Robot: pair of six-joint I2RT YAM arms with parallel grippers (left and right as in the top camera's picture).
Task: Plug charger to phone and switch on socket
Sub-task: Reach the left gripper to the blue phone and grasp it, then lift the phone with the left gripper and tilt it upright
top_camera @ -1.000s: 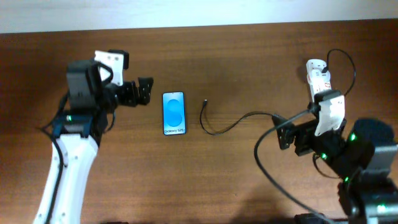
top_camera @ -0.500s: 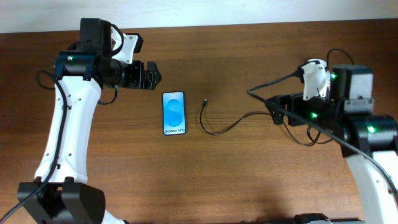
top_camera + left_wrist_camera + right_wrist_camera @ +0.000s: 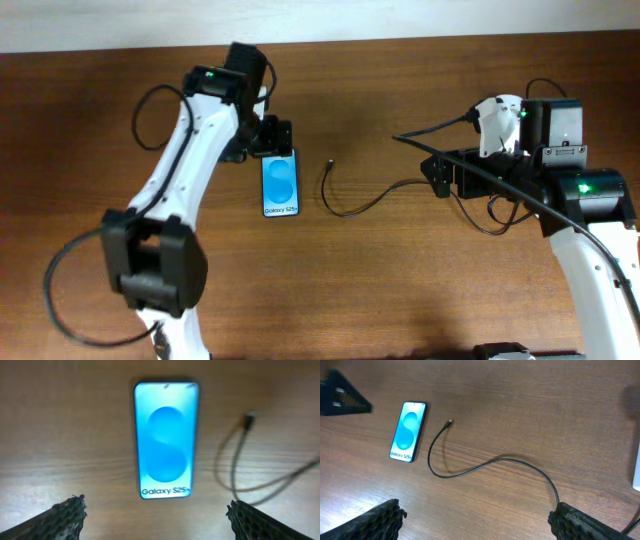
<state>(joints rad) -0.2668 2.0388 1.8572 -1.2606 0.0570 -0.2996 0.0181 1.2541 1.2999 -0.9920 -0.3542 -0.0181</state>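
Overhead: left gripper [image 3: 272,137] hung w/ jaws apart over phone [image 3: 280,183] top edge, ctr-left. Charger [image 3: 494,460] tip lay just right of phone, not touching. Right gripper [image 3: 440,178] mid-right, jaws apart too. Open table [image 3: 300,290] below phone's lower edge.

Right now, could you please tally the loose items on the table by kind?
phone: 1
charger cable: 1
white power strip, only its edge in view: 1
Total: 3
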